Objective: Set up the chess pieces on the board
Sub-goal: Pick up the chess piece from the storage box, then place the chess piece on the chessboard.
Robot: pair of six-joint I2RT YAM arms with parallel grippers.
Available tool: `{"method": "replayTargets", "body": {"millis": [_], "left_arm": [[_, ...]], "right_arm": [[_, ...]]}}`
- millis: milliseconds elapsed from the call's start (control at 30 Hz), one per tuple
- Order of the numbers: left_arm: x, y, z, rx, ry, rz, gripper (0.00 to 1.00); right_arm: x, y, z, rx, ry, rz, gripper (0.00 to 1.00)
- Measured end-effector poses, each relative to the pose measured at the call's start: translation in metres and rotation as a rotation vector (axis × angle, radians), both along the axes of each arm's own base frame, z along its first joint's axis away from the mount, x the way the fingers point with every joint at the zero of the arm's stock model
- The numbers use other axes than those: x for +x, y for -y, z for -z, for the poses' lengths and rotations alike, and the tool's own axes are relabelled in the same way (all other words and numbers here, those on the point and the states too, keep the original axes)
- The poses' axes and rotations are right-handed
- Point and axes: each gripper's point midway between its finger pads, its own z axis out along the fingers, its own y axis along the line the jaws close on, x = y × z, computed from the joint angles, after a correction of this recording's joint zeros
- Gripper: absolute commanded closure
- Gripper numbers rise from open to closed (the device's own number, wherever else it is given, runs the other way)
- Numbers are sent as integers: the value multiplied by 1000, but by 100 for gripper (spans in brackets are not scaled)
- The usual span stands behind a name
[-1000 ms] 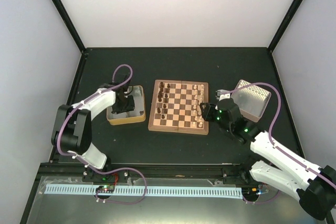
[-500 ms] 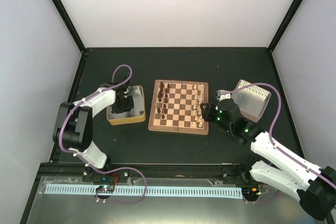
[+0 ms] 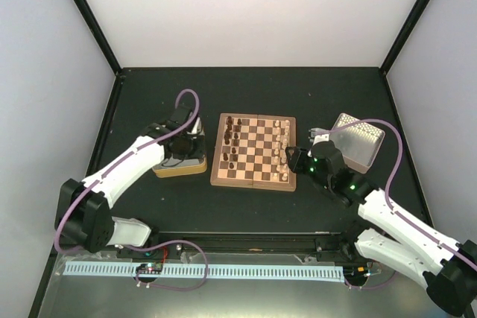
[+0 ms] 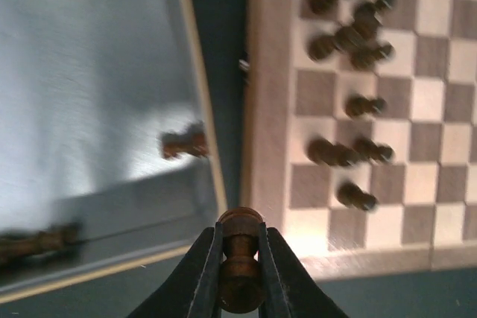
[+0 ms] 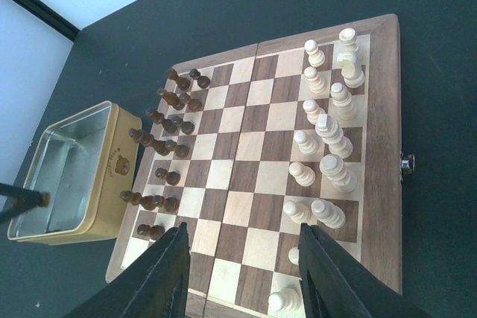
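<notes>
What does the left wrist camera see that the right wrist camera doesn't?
Only the left wrist view: the left gripper pinching a dark piece up close, and a loose dark piece lying in the tin. Only the right wrist view: the cream pieces along one edge of the board, and the right gripper, open and empty. Both: the board, the tin, and the dark pieces standing on the board.

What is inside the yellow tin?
One dark piece lies by the tin wall; another dark piece, blurred, lies nearer the camera. The left end effector, holding a third piece, hides the tin's near corner.
</notes>
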Motion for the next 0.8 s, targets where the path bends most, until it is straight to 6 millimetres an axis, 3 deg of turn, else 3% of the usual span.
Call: {"method": "replayTargets", "body": {"millis": [100, 267, 600, 800], "left_arm": [[-17, 26, 3, -16, -25, 70, 88], [-37, 52, 19, -14, -85, 131, 88], [-50, 75, 68, 47, -198, 166, 88], [-47, 80, 77, 52, -202, 165, 82]], "right_arm": [[-2, 2, -1, 11, 3, 4, 58], [-5, 4, 3, 16, -6, 10, 58], [-8, 7, 2, 23, -1, 12, 58], [-9, 7, 2, 25, -4, 13, 58]]}}
